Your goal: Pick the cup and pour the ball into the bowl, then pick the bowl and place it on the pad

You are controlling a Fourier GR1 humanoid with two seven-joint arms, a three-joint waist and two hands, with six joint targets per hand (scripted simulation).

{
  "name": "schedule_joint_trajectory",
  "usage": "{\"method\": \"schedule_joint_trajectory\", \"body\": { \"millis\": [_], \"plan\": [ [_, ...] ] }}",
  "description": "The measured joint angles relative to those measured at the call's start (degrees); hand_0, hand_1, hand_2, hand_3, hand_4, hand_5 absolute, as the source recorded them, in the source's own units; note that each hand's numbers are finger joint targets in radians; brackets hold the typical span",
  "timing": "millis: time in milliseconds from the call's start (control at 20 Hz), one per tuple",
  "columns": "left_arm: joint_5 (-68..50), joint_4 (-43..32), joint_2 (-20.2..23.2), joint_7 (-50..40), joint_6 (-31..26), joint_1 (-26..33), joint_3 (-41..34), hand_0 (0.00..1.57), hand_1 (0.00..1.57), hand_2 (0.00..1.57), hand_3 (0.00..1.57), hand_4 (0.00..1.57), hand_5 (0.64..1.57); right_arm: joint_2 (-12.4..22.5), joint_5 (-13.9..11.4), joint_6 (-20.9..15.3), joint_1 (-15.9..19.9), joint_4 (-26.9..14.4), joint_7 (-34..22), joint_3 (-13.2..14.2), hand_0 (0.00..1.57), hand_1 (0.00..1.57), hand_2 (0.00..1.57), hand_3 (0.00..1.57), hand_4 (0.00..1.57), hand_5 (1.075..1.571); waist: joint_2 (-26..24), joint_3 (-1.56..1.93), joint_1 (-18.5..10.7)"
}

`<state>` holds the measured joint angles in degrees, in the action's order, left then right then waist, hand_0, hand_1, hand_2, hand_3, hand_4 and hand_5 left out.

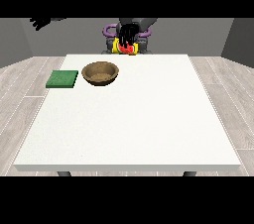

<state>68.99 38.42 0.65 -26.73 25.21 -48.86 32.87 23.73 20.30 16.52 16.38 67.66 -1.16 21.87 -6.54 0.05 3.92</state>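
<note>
Pad [62, 79] first, since it is the nearest of the task's things to you: a flat green square lying on the white surface [149, 129], close to that surface's edge at the view's left. The whole near half of the surface in front of it is bare white.

Just beside the pad, toward the view's middle and a touch farther back, you see the bowl [100, 73]. It is brown and round, it stands upright with its opening up, and it sits apart from the pad without touching it. You can't make out anything inside it.

Farther back, past the far edge of the surface and in front of the robot's torso, you find the cup [126, 47]. It is yellow with a red patch, and you can't tell whether that red is the ball. The robot hand reaching in from the view's right [127, 33] is curled over the cup from above and holds it off the surface, behind the bowl.

Farthest, at the view's upper left, the other robot hand [42, 22] is raised well clear of the surface, fingers spread and holding nothing.
</note>
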Motion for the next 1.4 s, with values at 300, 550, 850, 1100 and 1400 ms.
{"method": "schedule_joint_trajectory", "body": {
  "millis": [300, 550, 850, 1100, 1400],
  "plan": [
    [6.7, -0.6, 0.7, -2.6, -3.0, -2.6, 0.5, 0.00, 0.00, 0.90, 1.52, 0.49, 1.544, -1.6, -0.3, -0.5, 0.3, 0.8, 1.2, -1.0, 0.00, 0.00, 0.00, 0.38, 0.44, 1.570, 2.3, -0.02, 0.4],
    [9.5, 1.1, 0.0, -2.6, -7.6, -2.0, 2.6, 0.00, 0.00, 1.15, 1.55, 0.86, 1.571, -2.2, 0.3, -1.1, 1.5, 1.5, -0.4, -1.6, 0.00, 0.00, 0.00, 0.27, 0.46, 1.570, 2.6, -0.02, 1.3],
    [14.5, 1.0, 0.3, -1.0, -13.9, -3.3, 6.0, 1.53, 1.53, 1.57, 1.57, 1.21, 1.531, -2.7, 1.1, -0.4, 1.8, 1.8, -0.3, -1.9, 0.00, 0.00, 0.00, 0.32, 0.48, 1.570, 3.1, 0.00, 2.5],
    [21.5, -2.1, 1.8, 1.0, -20.3, -5.8, 11.5, 1.51, 1.51, 1.57, 1.57, 1.26, 1.512, -2.1, 1.6, 0.3, 2.1, 1.1, -0.5, -1.6, 0.00, 0.00, 0.00, 0.29, 0.47, 1.570, 2.9, 0.02, 2.6],
    [26.1, -2.0, 1.8, 3.1, -24.4, -7.0, 11.6, 1.52, 1.52, 1.57, 1.57, 1.27, 1.498, -1.1, 2.9, 0.9, 1.9, 1.0, -1.3, -0.7, 0.00, 0.00, 0.00, 0.29, 0.49, 1.570, 3.3, -0.02, 2.3]
  ]
}}
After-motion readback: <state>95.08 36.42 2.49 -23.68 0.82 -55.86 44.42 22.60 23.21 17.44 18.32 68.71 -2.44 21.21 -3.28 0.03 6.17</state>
